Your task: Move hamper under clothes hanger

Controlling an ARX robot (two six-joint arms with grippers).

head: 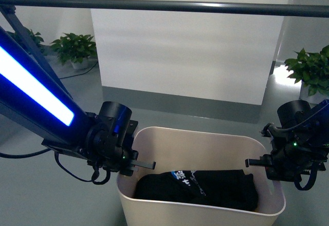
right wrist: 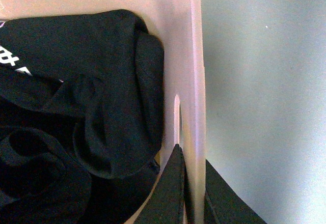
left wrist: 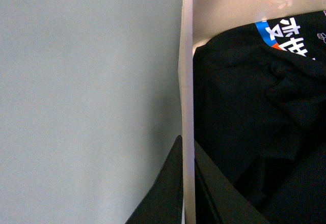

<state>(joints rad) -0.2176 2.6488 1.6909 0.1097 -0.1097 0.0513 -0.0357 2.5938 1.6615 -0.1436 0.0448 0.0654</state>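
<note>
The front view alone shows the clothes hanger (head: 169, 5), one dark grey bar crossing the top of the frame, with the cream hamper (head: 205, 149) at lower centre on the grey floor (head: 61, 195), below that bar. Each wrist view shows what the front cannot: the left gripper (left wrist: 187, 183) and right gripper (right wrist: 193, 183) with jaws clamped on the hamper's rim, one jaw inside and one outside. The hamper is smooth-walled with rounded corners, holding a folded black T-shirt (head: 198, 187) with blue-and-white print.
</note>
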